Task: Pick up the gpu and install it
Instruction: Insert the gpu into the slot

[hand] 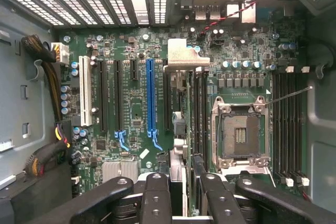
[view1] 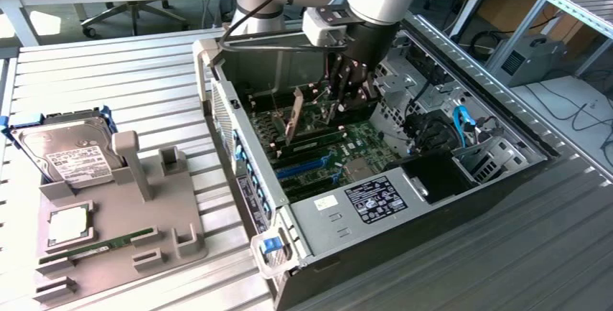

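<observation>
One gripper (view1: 343,85) had reached down into the open computer case (view1: 316,232), its fingers (hand: 156,195) closed on the gpu (hand: 181,129), a thin dark card seen edge-on in the wrist view and standing over the motherboard (hand: 131,145). By my judgement the pickup was done and the install was under way: the card sat above a slot just beside the long blue slot (hand: 150,95), though whether it was fully seated could not be told. Its metal bracket (hand: 185,59) lay toward the rear slot openings. Close by stood the empty processor socket (hand: 239,135) and bundled cables (hand: 50,64) at the case wall. Outside, on the exterior view's left, a grey holder (view1: 125,232) kept a hard drive (view1: 69,154) and a memory stick (view1: 100,246).
</observation>
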Motion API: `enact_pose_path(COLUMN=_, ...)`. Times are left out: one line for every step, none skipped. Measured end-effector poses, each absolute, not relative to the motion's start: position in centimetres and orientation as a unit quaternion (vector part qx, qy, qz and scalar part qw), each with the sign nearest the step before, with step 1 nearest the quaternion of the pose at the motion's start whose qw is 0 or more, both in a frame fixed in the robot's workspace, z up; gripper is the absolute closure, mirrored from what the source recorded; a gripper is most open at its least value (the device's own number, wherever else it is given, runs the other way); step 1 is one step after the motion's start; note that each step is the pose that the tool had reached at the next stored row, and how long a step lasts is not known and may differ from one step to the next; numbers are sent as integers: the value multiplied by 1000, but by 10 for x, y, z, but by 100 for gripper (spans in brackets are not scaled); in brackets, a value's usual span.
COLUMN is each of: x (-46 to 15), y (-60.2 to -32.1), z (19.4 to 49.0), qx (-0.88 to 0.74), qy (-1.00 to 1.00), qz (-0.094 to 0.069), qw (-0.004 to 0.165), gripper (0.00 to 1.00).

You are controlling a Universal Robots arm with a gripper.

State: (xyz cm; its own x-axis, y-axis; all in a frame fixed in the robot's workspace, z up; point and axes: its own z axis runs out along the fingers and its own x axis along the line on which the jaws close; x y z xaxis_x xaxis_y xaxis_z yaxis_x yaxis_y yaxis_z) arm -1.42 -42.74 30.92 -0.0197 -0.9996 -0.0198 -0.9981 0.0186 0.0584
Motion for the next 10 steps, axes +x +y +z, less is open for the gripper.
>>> enact_pose_path(x=-14, y=-427, z=309, qx=700, qy=-714, qz=-28, qw=13, gripper=73)
enact_pose_path(x=-15, y=-428, z=309, qx=700, qy=-713, qz=-28, qw=13, gripper=73)
enact_pose_path(x=-15, y=-428, z=309, qx=700, qy=-713, qz=-28, qw=13, gripper=73)
enact_pose_path(x=-15, y=-428, z=309, qx=700, qy=-713, qz=-28, qw=13, gripper=73)
enact_pose_path(x=-16, y=-429, z=309, qx=700, qy=-713, qz=-28, qw=13, gripper=73)
enact_pose_path(x=-16, y=-429, z=308, qx=700, qy=-713, qz=-28, qw=13, gripper=73)
enact_pose_path(x=-16, y=-430, z=308, qx=700, qy=-713, qz=-28, qw=13, gripper=73)
enact_pose_path(x=-17, y=-430, z=308, qx=700, qy=-714, qz=-28, qw=13, gripper=73)
enact_pose_path(x=-17, y=-431, z=308, qx=700, qy=-713, qz=-28, qw=13, gripper=73)
enact_pose_path(x=-17, y=-431, z=308, qx=700, qy=-713, qz=-28, qw=13, gripper=73)
